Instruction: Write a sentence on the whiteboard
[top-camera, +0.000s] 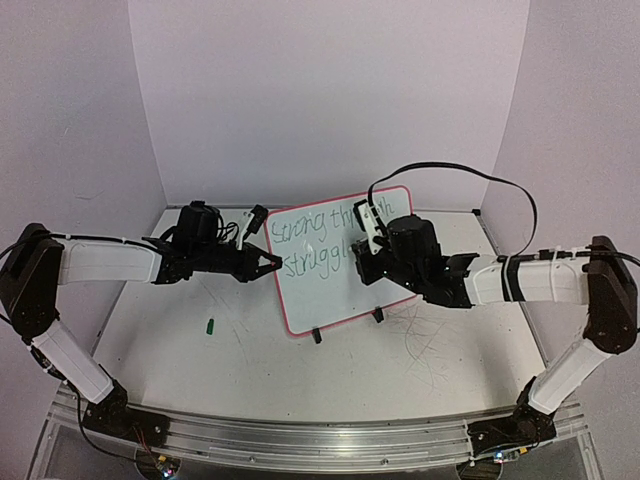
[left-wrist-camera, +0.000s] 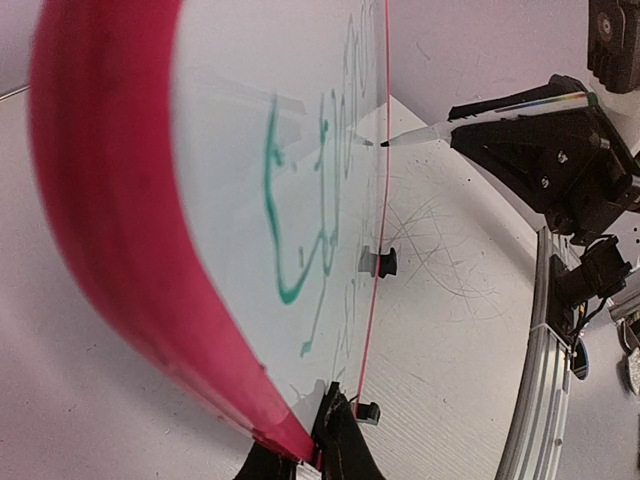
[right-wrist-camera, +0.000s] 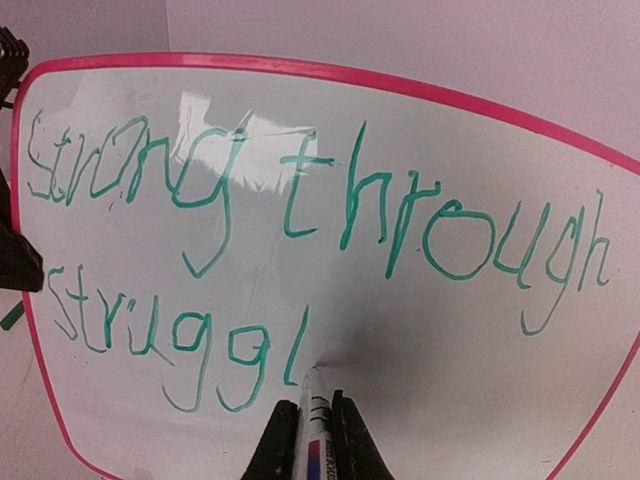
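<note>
The whiteboard (top-camera: 330, 270) with its pink-red rim stands tilted on two black clip feet at mid table. Green text on it (right-wrist-camera: 300, 200) reads "Strong through" over "Struggl". My left gripper (top-camera: 268, 263) is shut on the board's left edge (left-wrist-camera: 300, 440). My right gripper (top-camera: 368, 240) is shut on a white marker (right-wrist-camera: 316, 430). The marker tip (right-wrist-camera: 306, 372) touches the board just right of the last "l". The tip also shows in the left wrist view (left-wrist-camera: 385, 143).
A small green marker cap (top-camera: 211, 325) lies on the table left of the board. The tabletop (top-camera: 430, 350) carries faint grey scribbles. White walls close in the back and sides.
</note>
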